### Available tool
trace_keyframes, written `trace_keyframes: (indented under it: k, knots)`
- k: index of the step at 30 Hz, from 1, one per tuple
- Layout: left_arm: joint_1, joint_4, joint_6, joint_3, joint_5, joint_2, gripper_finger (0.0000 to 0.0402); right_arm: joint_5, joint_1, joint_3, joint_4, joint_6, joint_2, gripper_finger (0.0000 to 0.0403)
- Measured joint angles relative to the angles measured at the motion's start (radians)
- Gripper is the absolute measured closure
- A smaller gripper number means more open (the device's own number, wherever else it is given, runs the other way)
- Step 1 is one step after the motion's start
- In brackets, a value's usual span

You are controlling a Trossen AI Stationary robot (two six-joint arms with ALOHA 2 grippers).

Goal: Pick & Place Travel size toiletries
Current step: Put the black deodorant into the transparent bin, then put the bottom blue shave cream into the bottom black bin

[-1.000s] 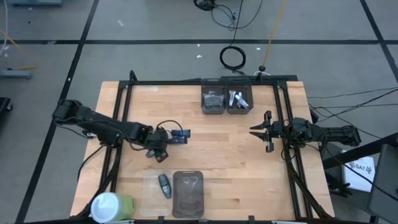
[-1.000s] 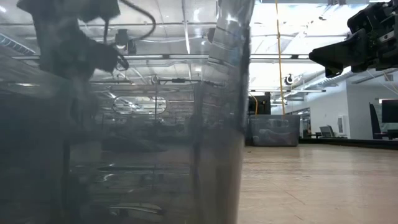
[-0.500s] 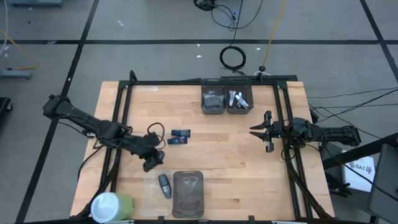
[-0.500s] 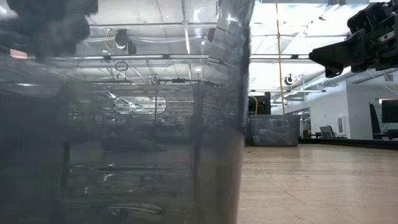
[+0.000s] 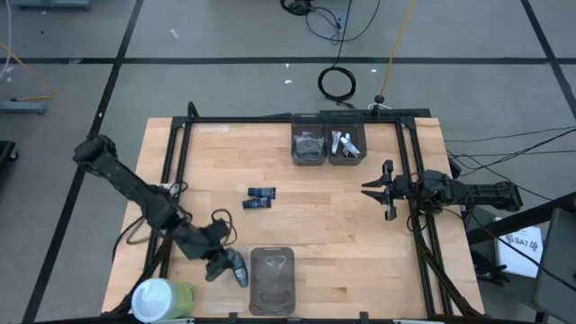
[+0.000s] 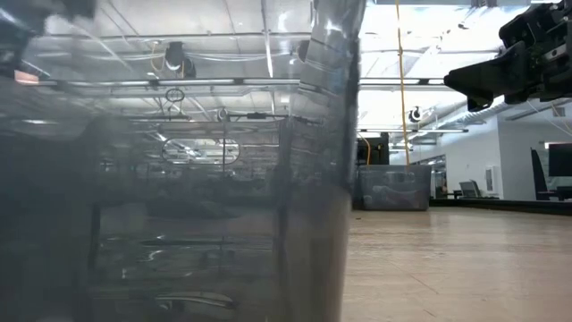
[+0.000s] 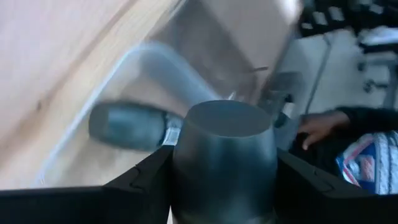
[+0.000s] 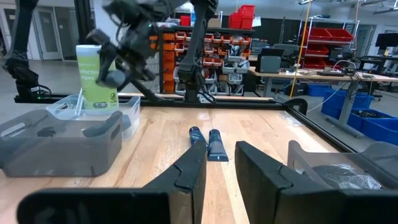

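left gripper (image 5: 219,263), clamped on a grey bottle (image 7: 224,155), is hovering at 7 o'clock by the clear tray (image 5: 216,264); two blue packs (image 5: 259,198) are lying mid-table unplaced; right gripper (image 5: 376,190), fingers apart, is waiting at 3 o'clock.

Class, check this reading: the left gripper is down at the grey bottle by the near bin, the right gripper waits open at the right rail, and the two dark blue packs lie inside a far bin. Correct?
Not quite. In the high view the two dark blue packs lie on the bare table, not inside a far bin. The rest stands: left gripper at the grey bottle, right gripper open.
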Motion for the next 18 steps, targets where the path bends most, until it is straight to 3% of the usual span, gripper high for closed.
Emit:
trace_keyframes:
  k: [5,10,18]
  knots:
    - [-0.016,0.06,-0.311,0.0,0.082,0.112,0.0173,0.0,0.0,0.0,0.0,0.0,0.0,0.0328]
    - [-0.003,0.105,-0.528,0.0,0.171,0.181,0.0203,0.0,0.0,0.0,0.001,0.0,0.0,0.0328]
    - [0.026,0.097,-0.514,0.0,0.218,0.197,0.0258,0.0,0.0,0.0,0.001,0.0,0.0,0.0328]
